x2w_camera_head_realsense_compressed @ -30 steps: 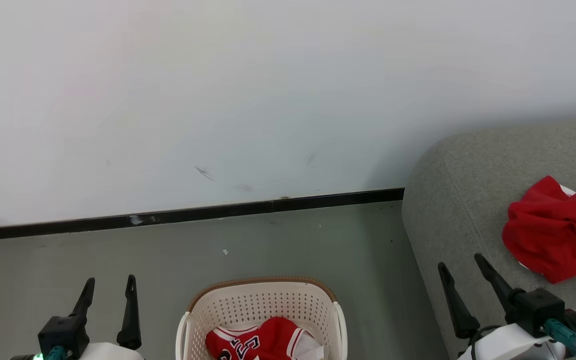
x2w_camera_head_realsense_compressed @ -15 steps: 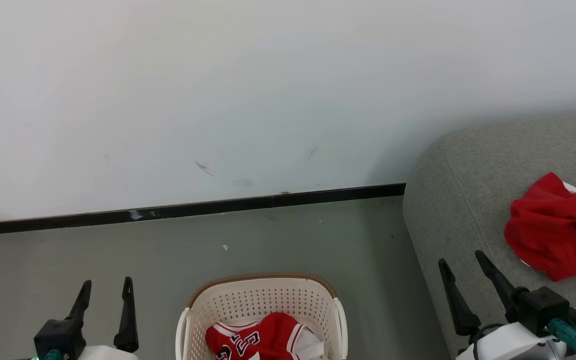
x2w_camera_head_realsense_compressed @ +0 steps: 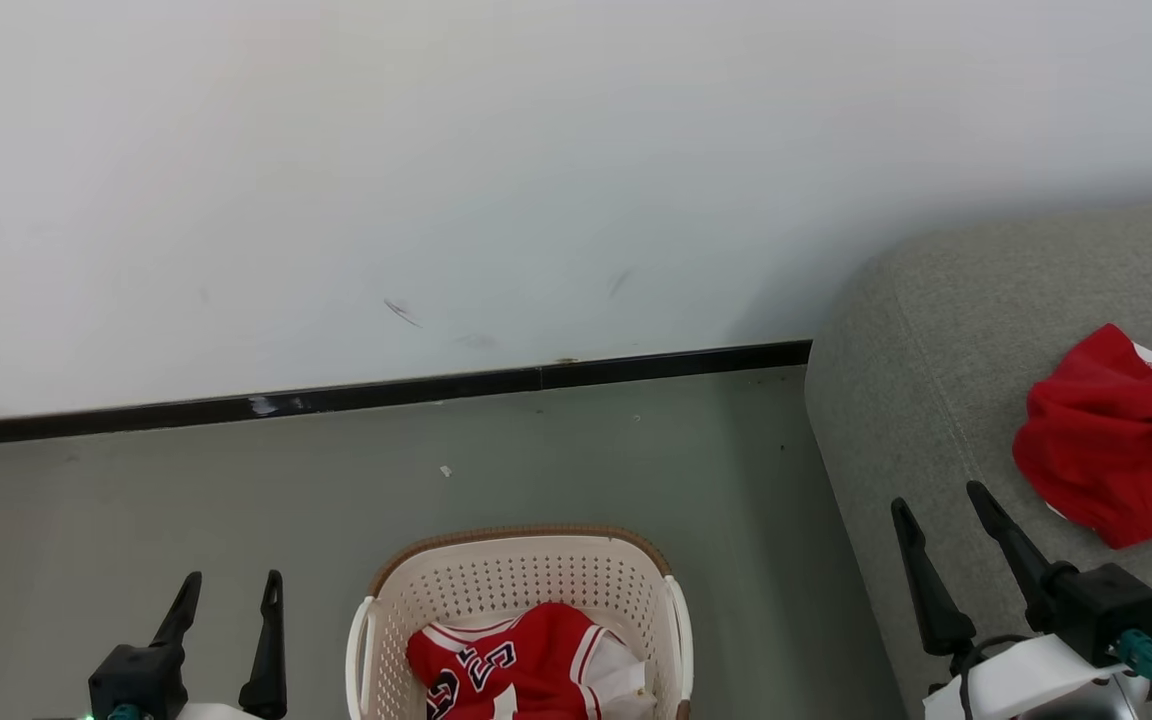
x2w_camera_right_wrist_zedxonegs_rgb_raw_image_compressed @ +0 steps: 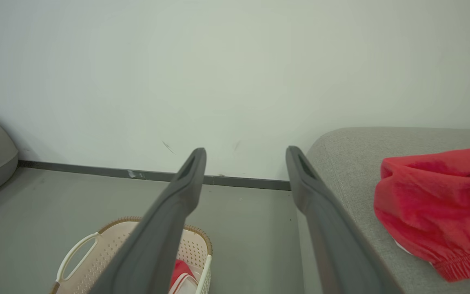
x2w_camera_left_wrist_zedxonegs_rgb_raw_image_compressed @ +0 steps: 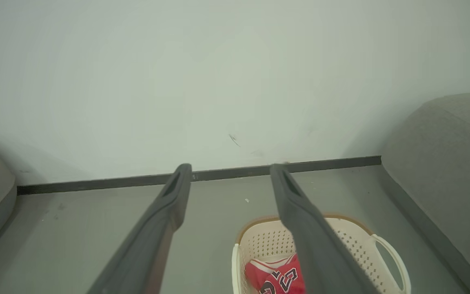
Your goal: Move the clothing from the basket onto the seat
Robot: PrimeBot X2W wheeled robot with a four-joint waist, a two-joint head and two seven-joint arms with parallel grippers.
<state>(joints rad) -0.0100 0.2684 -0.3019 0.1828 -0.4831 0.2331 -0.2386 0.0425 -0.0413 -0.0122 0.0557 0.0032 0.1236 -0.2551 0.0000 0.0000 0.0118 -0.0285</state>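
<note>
Jersey (x2w_camera_head_realsense_compressed: pixel 508 668) in basket (x2w_camera_head_realsense_compressed: pixel 536 585), 2nd red garment (x2w_camera_head_realsense_compressed: pixel 1121 465) on seat (x2w_camera_head_realsense_compressed: pixel 901 400).

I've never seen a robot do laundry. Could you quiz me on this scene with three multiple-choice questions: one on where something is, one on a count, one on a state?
1. Where does the numbered jersey lie?
A) in the basket
B) on the sofa
C) in the right gripper

2. How many red garments can be seen?
A) one
B) two
C) four

3. How do the two grippers stand?
A) both open and empty
B) both shut on cloth
C) one open, one shut

Answers:
1 A: the jersey sits inside the basket's perforated walls.
2 B: there is the jersey, plus a plain red garment lying on the sofa.
3 A: the fingers of the left gripper and of the right gripper stand apart with nothing between them.
</note>
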